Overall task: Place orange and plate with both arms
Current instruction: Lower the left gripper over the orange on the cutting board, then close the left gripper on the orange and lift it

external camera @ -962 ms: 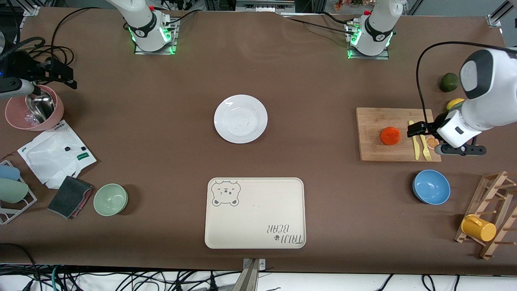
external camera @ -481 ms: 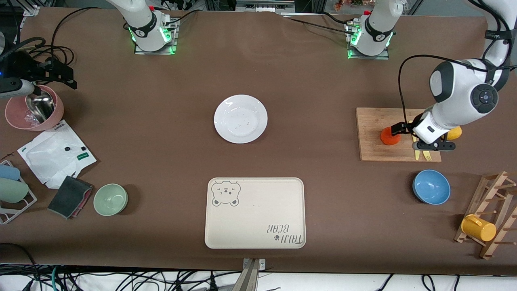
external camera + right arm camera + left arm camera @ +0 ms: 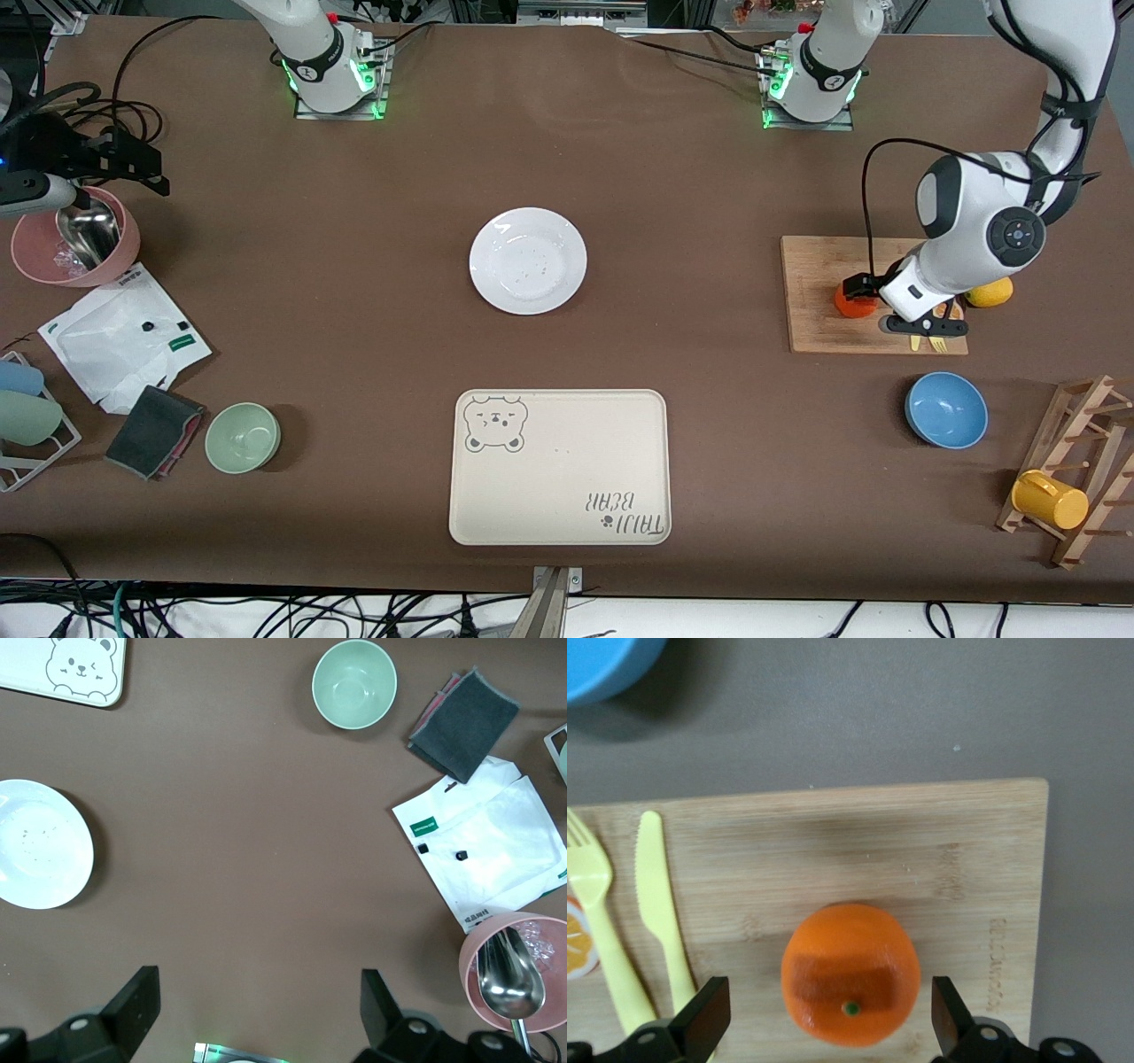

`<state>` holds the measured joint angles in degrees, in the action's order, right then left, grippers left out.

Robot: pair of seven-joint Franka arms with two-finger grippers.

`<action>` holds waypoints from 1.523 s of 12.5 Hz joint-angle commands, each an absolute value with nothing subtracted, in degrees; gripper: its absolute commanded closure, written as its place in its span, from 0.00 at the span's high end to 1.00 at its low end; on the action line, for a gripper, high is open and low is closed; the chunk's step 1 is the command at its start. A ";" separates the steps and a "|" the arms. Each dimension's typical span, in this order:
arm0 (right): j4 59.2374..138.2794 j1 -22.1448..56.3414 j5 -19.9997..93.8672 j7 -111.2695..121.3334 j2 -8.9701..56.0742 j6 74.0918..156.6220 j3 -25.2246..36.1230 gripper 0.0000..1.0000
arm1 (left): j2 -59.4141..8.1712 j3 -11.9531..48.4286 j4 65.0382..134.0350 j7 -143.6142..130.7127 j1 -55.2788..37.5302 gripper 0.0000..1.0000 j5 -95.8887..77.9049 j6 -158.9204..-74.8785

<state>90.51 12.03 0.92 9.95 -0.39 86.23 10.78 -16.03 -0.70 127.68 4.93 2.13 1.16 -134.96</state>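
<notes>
The orange (image 3: 848, 304) (image 3: 850, 974) sits on a wooden cutting board (image 3: 815, 266) toward the left arm's end of the table. My left gripper (image 3: 864, 293) (image 3: 828, 1020) hangs open just over it, one finger on each side of the fruit with a gap to both. The white plate (image 3: 528, 260) (image 3: 40, 843) lies alone at the table's middle, farther from the front camera than the bear tray. My right gripper (image 3: 257, 1010) is open and holds nothing, high over bare table by its own base; the front view shows it at its left edge.
A yellow knife (image 3: 660, 904), a yellow fork (image 3: 598, 912) and an orange slice (image 3: 576, 948) lie on the board beside the orange. A lemon (image 3: 990, 292), blue bowl (image 3: 946, 409), mug rack (image 3: 1076, 470), bear tray (image 3: 558, 465), green bowl (image 3: 243, 436) and pink bowl (image 3: 75, 235) stand around.
The left arm has swung in from the left arm's end of the board, bringing its open gripper over the orange. The right arm has not moved.
</notes>
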 commanded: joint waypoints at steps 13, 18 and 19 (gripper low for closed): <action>91.41 11.95 1.58 10.72 -0.97 86.75 10.81 1.00 | -18.99 -0.44 127.62 4.31 2.46 0.36 -2.90 -135.71; 91.67 11.95 1.58 10.64 -0.79 87.19 10.64 1.00 | -16.97 4.47 118.40 -4.19 1.50 0.36 -2.90 -122.28; 91.67 11.95 1.58 10.63 -0.88 87.19 10.63 1.00 | -16.79 6.74 117.52 -7.18 1.67 0.37 -2.90 -121.56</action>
<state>90.79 12.05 0.93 9.95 -0.24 86.50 10.73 -17.62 4.14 119.56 -2.92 2.02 -1.41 -124.64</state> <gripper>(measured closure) 0.000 0.194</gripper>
